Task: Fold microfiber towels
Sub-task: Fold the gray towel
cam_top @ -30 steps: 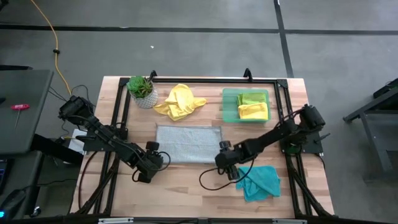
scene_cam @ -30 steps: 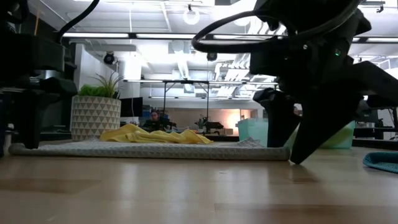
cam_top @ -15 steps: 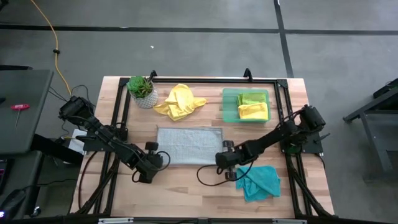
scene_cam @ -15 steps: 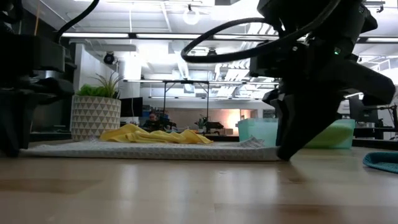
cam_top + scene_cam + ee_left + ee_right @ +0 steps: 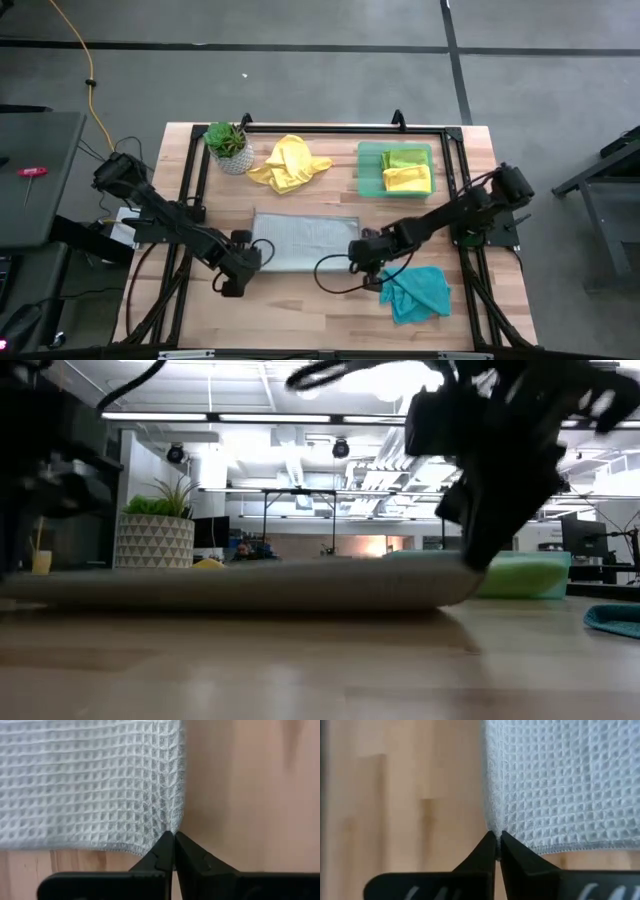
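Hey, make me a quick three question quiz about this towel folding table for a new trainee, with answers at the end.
1. True or false: both grippers are shut on corners of the grey towel.
2. Which towel lies beside the potted plant? A teal, B yellow, C grey.
3. Fill in: the green tray holds a green and a ____ towel.

Key:
1. True: the left gripper and right gripper each pinch a near corner.
2. B, the yellow towel.
3. Yellow.

Grey towel (image 5: pixel 240 585) and both arms blurred in the low view (towel's far edge hidden).
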Tool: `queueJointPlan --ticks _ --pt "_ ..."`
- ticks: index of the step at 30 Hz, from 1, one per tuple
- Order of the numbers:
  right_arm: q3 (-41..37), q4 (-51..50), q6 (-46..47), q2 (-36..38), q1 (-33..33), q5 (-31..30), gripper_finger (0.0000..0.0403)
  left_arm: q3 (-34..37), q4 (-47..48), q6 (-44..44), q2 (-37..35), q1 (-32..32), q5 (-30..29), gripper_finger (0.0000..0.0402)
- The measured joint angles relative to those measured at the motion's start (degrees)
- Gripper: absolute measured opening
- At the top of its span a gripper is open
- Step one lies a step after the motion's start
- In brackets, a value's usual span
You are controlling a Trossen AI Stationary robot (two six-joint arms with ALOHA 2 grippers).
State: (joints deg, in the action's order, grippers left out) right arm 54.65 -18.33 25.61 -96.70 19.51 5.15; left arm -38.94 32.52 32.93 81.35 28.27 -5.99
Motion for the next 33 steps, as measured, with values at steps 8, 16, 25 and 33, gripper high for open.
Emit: queueJointPlan --ticks 8,16,25,33 --pt "0.0 -5.1 1.6 7.2 -3.7 4.8 0.0001 -1.9 5.2 3.5 -9.6 -5.3 3.1 0.0001" --pt "-0.1 -7.8 2.9 7.3 -8.9 0.9 0.0 -2.0 6.4 1.1 -14.5 -14.7 -2.2 0.0" --pt "-0.1 -9.7 5.7 7.3 -12.8 -3.3 0.0 -2.0 7.6 -3.0 -9.9 -21.5 -4.0 0.0" --pt "-0.1 -12.1 8.5 7.3 -12.9 -6.5 0.0 -2.1 7.6 2.2 -4.1 -21.9 -7.1 0.0"
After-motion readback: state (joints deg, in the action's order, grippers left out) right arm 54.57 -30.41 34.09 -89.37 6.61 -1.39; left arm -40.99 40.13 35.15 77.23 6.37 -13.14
